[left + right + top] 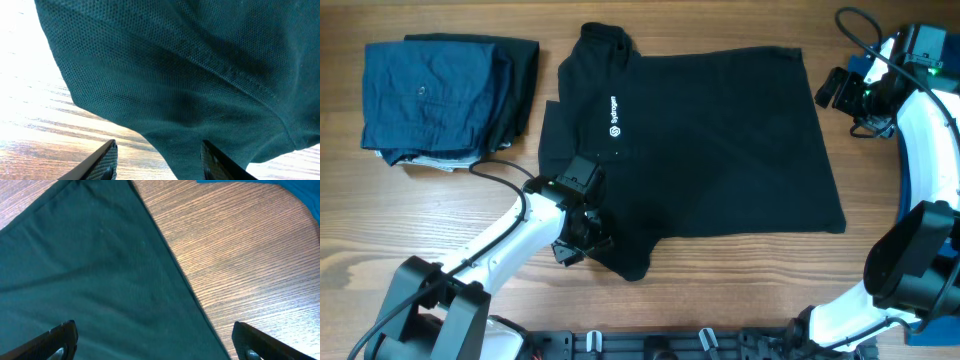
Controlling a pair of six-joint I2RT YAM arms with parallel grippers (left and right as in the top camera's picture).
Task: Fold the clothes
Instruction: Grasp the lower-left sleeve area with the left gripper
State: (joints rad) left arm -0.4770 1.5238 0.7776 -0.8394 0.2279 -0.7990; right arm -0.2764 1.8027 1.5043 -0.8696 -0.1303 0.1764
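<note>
The large black soft-knit collared shirt (710,140) lies spread flat between my arms; light and limp, I reckon. My left gripper (161,164) stands part-open at its sleeve, empty; my right gripper (155,345) gapes, empty. I'd pinch hem corners

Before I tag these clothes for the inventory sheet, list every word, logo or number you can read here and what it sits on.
Too small to read: the white emblem with a line of lettering beside it, on the chest of the black polo shirt.
No text visible: the folded navy garment.
No text in either wrist view.
</note>
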